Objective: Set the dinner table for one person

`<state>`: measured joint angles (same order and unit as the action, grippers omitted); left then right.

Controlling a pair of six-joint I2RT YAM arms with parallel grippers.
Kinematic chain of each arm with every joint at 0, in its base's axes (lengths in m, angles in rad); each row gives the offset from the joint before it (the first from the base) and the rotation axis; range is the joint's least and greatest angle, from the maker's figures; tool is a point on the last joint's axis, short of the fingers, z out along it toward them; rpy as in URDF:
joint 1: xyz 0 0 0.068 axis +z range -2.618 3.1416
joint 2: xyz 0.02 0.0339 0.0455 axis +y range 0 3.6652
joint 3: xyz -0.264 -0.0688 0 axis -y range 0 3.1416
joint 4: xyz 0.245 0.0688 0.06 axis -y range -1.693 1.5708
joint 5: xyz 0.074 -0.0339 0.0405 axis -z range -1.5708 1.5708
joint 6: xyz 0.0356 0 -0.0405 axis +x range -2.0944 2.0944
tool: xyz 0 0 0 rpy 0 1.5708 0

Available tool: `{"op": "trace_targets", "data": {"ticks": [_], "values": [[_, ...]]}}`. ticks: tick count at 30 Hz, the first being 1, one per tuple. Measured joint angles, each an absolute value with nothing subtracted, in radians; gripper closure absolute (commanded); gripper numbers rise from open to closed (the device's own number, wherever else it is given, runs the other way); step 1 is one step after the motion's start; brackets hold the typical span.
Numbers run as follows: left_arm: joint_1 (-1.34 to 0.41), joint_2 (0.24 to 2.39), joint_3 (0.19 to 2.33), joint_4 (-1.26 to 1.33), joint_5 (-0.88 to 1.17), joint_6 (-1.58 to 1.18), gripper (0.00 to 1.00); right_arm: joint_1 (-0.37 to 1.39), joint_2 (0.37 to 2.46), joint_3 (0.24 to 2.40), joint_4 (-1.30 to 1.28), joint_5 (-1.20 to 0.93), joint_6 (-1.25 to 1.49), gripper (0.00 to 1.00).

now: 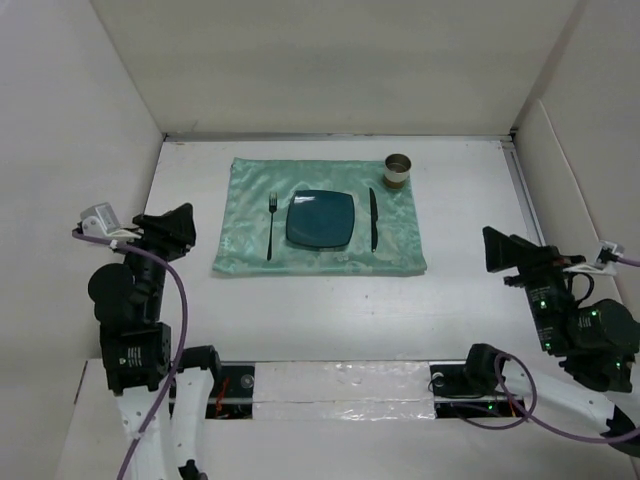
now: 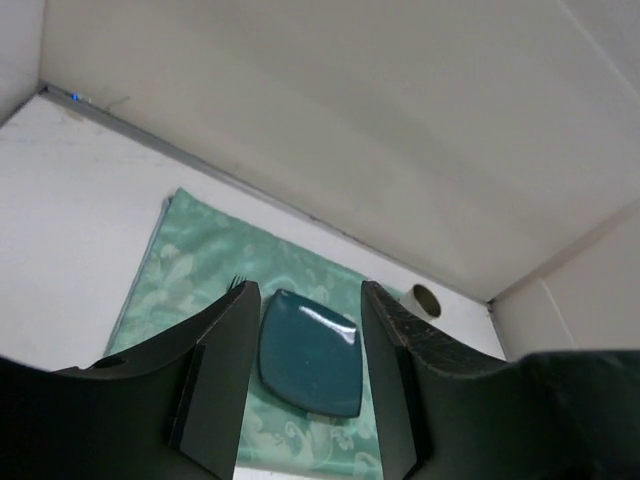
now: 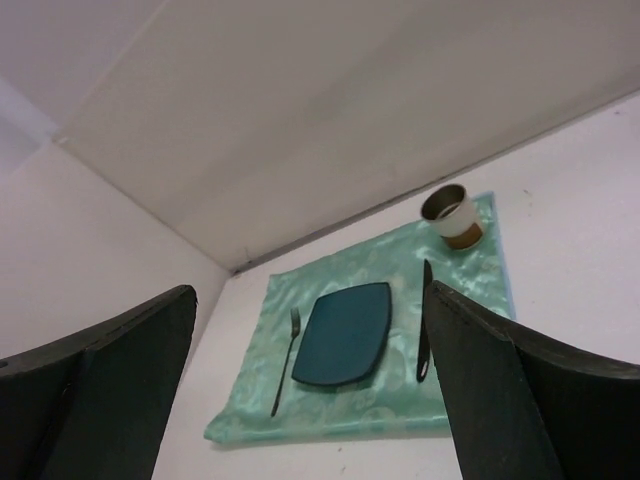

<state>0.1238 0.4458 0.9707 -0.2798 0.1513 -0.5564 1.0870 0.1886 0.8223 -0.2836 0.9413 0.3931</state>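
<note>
**A:** What is taking up most of the view?

**B:** The large flat matte white dinner table [image 1: 330,310] is spreading out beneath the rectangular shiny mint-green patterned cloth [image 1: 245,225] and beyond it on every side. Plain white wall panels [image 1: 330,60] are rising behind the cloth and to its left and right.

**A:** And the cloth itself?

**B:** It is lying flat on the table, with bare white surface showing all around its edges.

**A:** How are the grippers standing?

**B:** The black left gripper [image 1: 188,232] is hovering just off the cloth's left edge and pointing toward it. Its fingers are standing apart with nothing between them. The black right gripper [image 1: 490,250] is hanging off the cloth's right edge, a little farther out. Its jaws are spread wide and are gripping nothing.

**A:** What is resting on the cloth?

**B:** A dark teal square glazed plate [image 1: 320,220] is sitting at the cloth's middle. A slim dark knife [image 1: 373,220] is lying on the cloth's right half and running from near edge to far edge, clear of the plate's rim. A slim dark fork [image 1: 271,228] is lying on the cloth's left half, parallel to the knife. Its tines are pointing at the cloth's far edge, and it is also not touching the plate.

**A:** And the smallest thing?

**B:** A short round cup [image 1: 399,172] with a pale body and a tan base is standing upright at the cloth's far right corner.
</note>
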Motion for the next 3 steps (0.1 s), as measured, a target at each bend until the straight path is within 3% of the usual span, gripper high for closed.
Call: {"op": "trace_targets", "data": {"ticks": [3], "values": [[0.123,0.444,0.9,-0.278,0.168,-0.558,0.51,1.087,0.218,0.808,-0.295,0.969,0.396,0.0]]}}
